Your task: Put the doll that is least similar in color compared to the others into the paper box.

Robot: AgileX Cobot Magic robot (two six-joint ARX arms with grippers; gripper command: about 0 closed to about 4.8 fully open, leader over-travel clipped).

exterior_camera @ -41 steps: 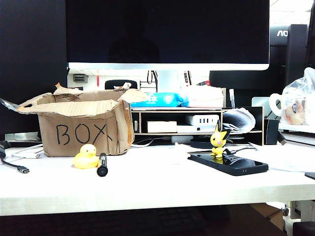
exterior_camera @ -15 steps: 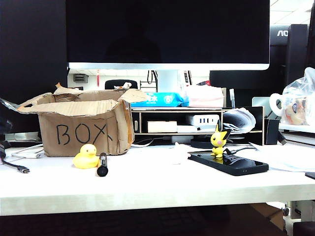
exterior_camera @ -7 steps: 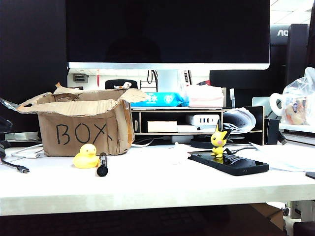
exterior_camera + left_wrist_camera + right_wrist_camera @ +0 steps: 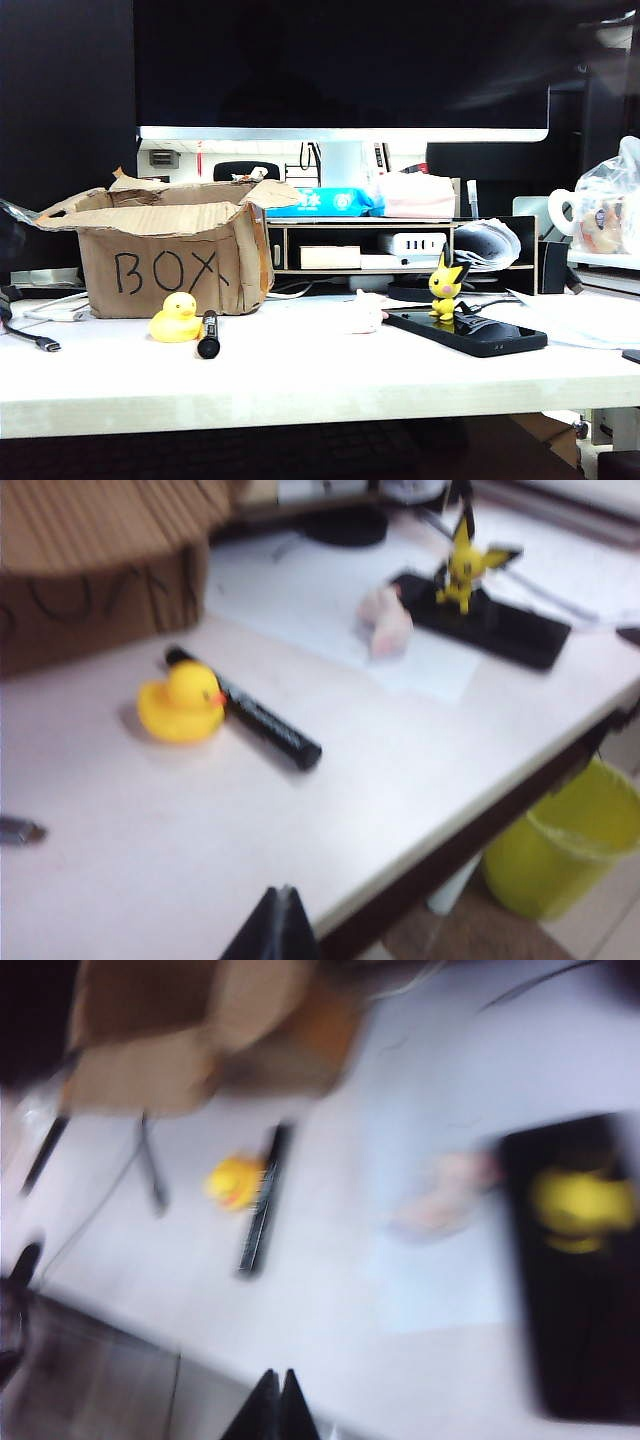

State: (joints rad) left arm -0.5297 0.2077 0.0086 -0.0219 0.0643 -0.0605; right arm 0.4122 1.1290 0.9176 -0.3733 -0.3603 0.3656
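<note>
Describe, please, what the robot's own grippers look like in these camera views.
Little shows. The left gripper appears in its wrist view only as dark, near-black fingertips tapering to a narrow wedge. The right gripper looks alike in its blurred wrist view: two slim dark fingertips pressed together. No cables or markings show, and the exterior view shows neither gripper clearly.

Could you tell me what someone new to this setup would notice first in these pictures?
Probably the worn paper box with BOX scrawled on its front, at the table's left rear, with a yellow duck and black marker just before it. Right of centre, the pale pink doll lies beside a black phone carrying a yellow pointy-eared figure.
</note>
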